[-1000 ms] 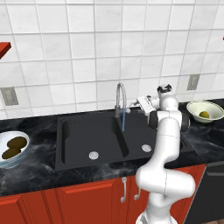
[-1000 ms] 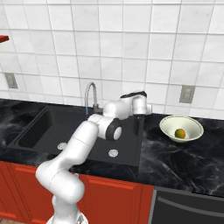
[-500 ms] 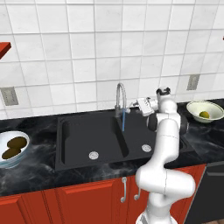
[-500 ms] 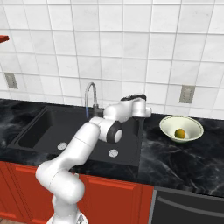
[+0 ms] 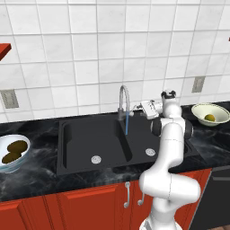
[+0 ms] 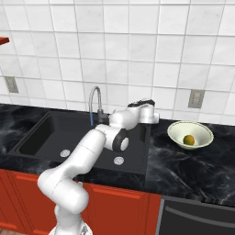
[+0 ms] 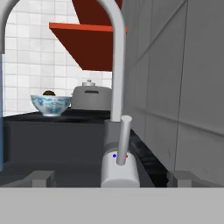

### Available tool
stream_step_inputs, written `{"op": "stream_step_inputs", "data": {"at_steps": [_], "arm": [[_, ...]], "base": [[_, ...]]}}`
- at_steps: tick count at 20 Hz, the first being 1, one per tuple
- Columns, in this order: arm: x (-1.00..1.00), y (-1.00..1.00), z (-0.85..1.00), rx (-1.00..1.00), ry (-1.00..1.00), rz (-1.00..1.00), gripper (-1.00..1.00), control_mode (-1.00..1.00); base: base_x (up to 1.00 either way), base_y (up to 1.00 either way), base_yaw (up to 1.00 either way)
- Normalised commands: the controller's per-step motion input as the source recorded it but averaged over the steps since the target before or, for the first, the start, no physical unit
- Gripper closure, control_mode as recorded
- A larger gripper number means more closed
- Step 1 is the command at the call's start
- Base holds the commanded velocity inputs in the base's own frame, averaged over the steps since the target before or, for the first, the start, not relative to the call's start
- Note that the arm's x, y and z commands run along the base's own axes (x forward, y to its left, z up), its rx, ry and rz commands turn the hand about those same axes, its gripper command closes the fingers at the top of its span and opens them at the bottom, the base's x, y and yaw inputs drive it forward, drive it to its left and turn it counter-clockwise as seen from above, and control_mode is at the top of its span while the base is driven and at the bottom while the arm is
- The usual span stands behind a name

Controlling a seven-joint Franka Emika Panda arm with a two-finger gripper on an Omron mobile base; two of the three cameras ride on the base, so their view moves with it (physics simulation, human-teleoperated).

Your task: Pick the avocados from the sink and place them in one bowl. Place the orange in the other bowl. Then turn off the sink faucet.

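Both avocados (image 5: 13,151) lie together in the pale blue-white bowl (image 5: 22,158) on the tabletop (image 5: 36,177) left of the sink (image 5: 94,139), and the orange (image 6: 188,139) rests alone in the cream bowl with the greenish rim (image 6: 175,136) on the right, so the sorting looks done and only the tap seems left. That would explain why the arm reaches across the right-hand basin toward the back wall: the claw (image 5: 144,109) is held level, just beside the base of the sink faucet (image 5: 123,99) and facing it. In the hand view the grey lever (image 7: 123,139) stands upright directly ahead, rising from a rounded base marked with a small blue and a small red dot, and the two grey fingertips (image 7: 43,178) sit well apart on either side of it, gripping nothing; whether they already reach the lever cannot be told. The tap itself is a tall grey gooseneck with an arched spout, and a thin blue stream of water (image 5: 127,124) drops from its mouth into the black basin, so the water appears to be running.
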Motion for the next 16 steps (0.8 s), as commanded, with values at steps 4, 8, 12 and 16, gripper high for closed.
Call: {"op": "stream_step_inputs", "data": {"at_steps": [4, 8, 12, 16], "arm": [[0.26, 0.46, 0.0, 0.0, 0.0, 0.0, -1.0, -1.0], [0.21, 0.56, 0.0, 0.0, 0.0, 0.0, -1.0, -1.0], [0.16, 0.61, 0.0, 0.0, 0.0, 0.0, -1.0, -1.0], [0.05, 0.65, 0.0, 0.0, 0.0, 0.01, -1.0, -1.0]], "base": [[0.0, 0.0, 0.0], [0.0, 0.0, 0.0], [0.0, 0.0, 0.0], [0.0, 0.0, 0.0]]}}
